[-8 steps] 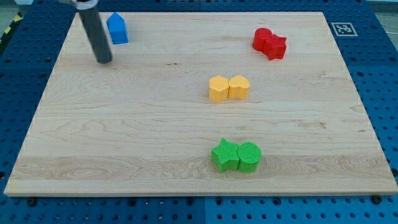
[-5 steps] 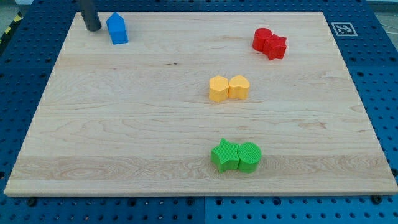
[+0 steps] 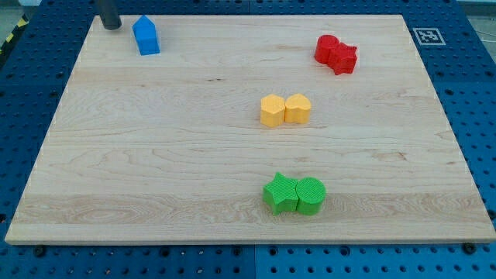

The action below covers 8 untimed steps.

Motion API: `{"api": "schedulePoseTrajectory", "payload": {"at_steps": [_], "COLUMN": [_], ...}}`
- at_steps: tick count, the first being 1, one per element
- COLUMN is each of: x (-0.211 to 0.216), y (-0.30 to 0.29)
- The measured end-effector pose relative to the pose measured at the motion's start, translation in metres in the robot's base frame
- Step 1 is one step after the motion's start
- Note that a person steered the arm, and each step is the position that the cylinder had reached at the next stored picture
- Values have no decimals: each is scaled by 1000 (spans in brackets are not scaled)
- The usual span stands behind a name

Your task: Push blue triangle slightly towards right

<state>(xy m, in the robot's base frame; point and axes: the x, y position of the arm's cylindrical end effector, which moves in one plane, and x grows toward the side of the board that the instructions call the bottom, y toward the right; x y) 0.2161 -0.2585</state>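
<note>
The blue triangle block (image 3: 146, 36) stands near the top left corner of the wooden board (image 3: 155, 170). My tip (image 3: 111, 25) is at the view's top left, just left of the blue block and slightly above it, with a small gap between them. Only the lowest part of the dark rod shows; the rest is cut off by the view's top edge.
Two red blocks (image 3: 335, 53) touch each other at the top right. Two yellow blocks (image 3: 284, 109) sit side by side at the centre. A green star (image 3: 280, 193) and a green round block (image 3: 311, 195) touch near the bottom. A marker tag (image 3: 425, 35) lies off the board's top right corner.
My tip has moved up the view from left-below the blue block to its upper left. No block has moved.
</note>
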Motion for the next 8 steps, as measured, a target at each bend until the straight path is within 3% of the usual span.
{"api": "schedulePoseTrajectory", "payload": {"at_steps": [3, 8], "x": [10, 13], "y": [69, 90]}}
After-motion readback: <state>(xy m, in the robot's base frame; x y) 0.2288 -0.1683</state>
